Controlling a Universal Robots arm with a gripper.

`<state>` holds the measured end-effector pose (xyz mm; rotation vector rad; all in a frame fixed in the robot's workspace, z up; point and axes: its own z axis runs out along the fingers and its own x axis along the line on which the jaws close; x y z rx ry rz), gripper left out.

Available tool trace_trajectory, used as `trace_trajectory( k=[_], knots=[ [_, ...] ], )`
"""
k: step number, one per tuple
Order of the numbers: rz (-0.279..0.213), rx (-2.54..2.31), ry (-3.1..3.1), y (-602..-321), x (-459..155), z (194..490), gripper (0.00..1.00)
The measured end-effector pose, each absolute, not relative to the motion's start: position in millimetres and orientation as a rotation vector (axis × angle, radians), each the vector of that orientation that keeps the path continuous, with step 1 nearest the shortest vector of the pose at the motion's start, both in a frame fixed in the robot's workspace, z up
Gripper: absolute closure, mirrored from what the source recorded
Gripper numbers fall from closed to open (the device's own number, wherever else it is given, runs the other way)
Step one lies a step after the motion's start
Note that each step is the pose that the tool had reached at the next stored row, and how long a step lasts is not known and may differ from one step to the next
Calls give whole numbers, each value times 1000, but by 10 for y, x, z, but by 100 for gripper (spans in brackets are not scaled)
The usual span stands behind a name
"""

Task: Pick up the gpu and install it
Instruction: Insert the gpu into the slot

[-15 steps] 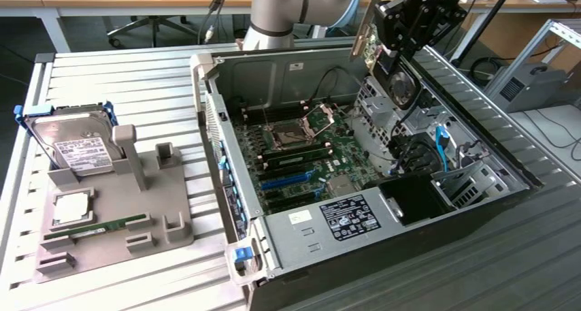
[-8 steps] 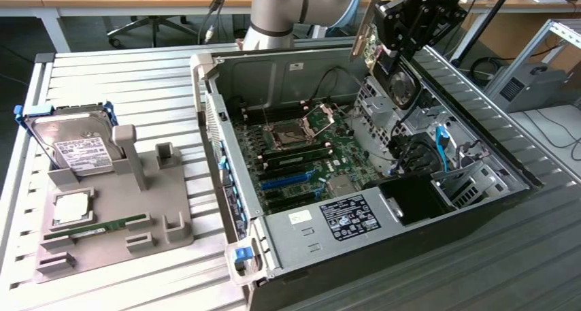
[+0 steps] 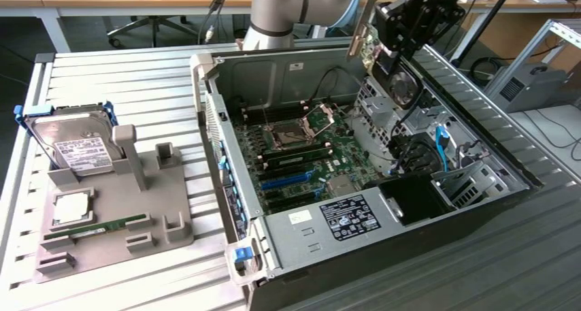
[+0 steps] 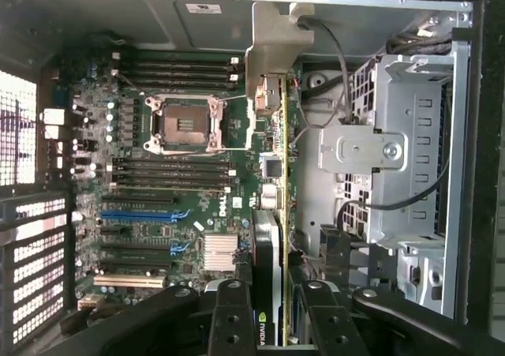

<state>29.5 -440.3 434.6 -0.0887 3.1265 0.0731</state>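
Note:
The gpu [image 3: 405, 88] hangs above the far end of the open computer case [image 3: 300, 239], held on edge with its black fan side toward the exterior camera and its silver bracket [image 3: 366, 39] at the upper end. My gripper [image 3: 396, 51] is shut on it. In the wrist view the gpu [image 4: 267, 237] shows edge-on between my black fingers [image 4: 230, 312], its bracket [image 4: 272, 44] pointing away from the camera. The card floats over the motherboard [image 4: 197, 190], clear of the slots. The blue expansion slot [image 4: 146, 214] lies off to one side of the card.
A grey fixture tray [image 3: 136, 209] at the exterior view's left holds a hard drive [image 3: 77, 148], a processor [image 3: 71, 207] and a memory stick [image 3: 95, 228]. Inside the case are a metal drive cage [image 4: 410, 151], black cables [image 4: 339, 64] and the processor socket [image 4: 184, 123].

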Motion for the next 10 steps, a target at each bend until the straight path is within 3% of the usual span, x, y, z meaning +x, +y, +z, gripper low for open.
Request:
trace_trajectory(
  k=[10],
  knots=[
    [50,-406,3107,-4403,295,4346,72]
  ],
)
